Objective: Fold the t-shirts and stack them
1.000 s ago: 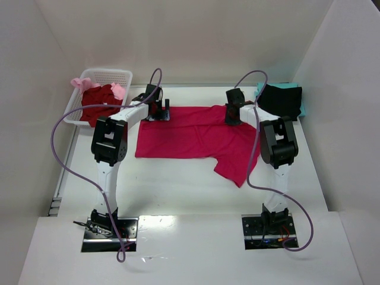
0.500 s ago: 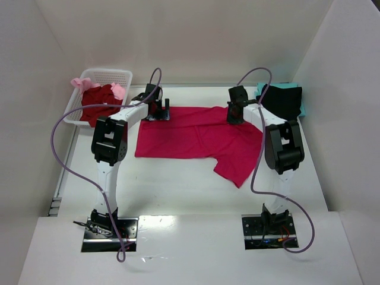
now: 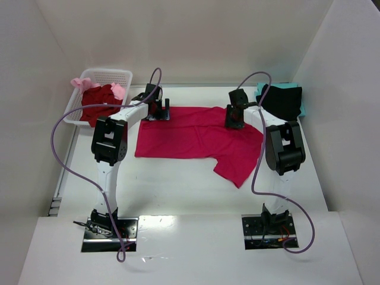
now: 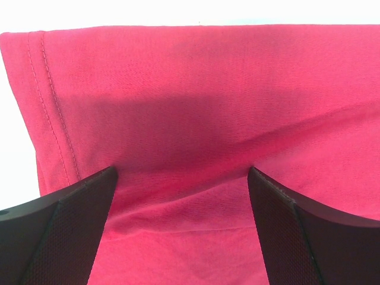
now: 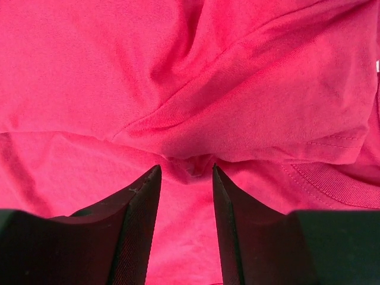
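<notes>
A crimson-pink t-shirt (image 3: 196, 136) lies partly folded across the middle of the table, one sleeve pointing toward the near right. My left gripper (image 3: 159, 111) rests at its far left corner, wide open, folded cloth lying between the fingers (image 4: 71, 225). My right gripper (image 3: 233, 119) stands on the far right part near the collar (image 5: 332, 184). Its jaws are parted, with a small pucker of cloth (image 5: 193, 166) just beyond the tips and nothing pinched. A black t-shirt (image 3: 280, 100) lies on a teal one (image 3: 261, 89) at the far right.
A white lattice basket (image 3: 119, 74) at the far left holds a dark red t-shirt (image 3: 98, 101) and a pale pink one (image 3: 80, 82). White walls close in the table on the left, back and right. Purple cables loop over both arms.
My right gripper's jaws have come apart and let go of the crimson-pink shirt, after shifting slightly right. The left arm has stayed still.
</notes>
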{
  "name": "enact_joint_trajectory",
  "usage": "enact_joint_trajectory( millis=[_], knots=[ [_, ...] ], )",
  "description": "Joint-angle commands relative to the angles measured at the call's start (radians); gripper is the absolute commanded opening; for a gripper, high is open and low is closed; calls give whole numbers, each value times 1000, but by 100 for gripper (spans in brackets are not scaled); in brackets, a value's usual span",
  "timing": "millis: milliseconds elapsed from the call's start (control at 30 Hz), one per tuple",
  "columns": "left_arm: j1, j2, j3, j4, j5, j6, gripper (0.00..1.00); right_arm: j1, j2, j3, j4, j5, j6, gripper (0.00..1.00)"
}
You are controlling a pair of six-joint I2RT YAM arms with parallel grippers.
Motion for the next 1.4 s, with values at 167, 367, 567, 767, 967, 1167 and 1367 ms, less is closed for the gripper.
enact_joint_trajectory(
  millis=[167,367,567,767,967,1167,1367],
  knots=[
    [5,37,21,-16,30,16,98,9,-31,-27,33,2,3,33],
    [5,37,21,-16,30,16,98,9,1,-14,52,2,3,20],
    [5,37,21,-16,30,25,98,9,1,-4,62,33,3,10],
    [5,37,21,-16,30,25,98,9,13,53,50,64,-17,0],
    [5,37,21,-16,30,25,98,9,-37,74,20,73,-17,0],
    [5,47,31,-26,30,25,98,9,-98,74,-17,50,-7,0],
    [5,47,31,-26,30,25,98,9,-158,-4,-37,-8,20,0]
  ],
)
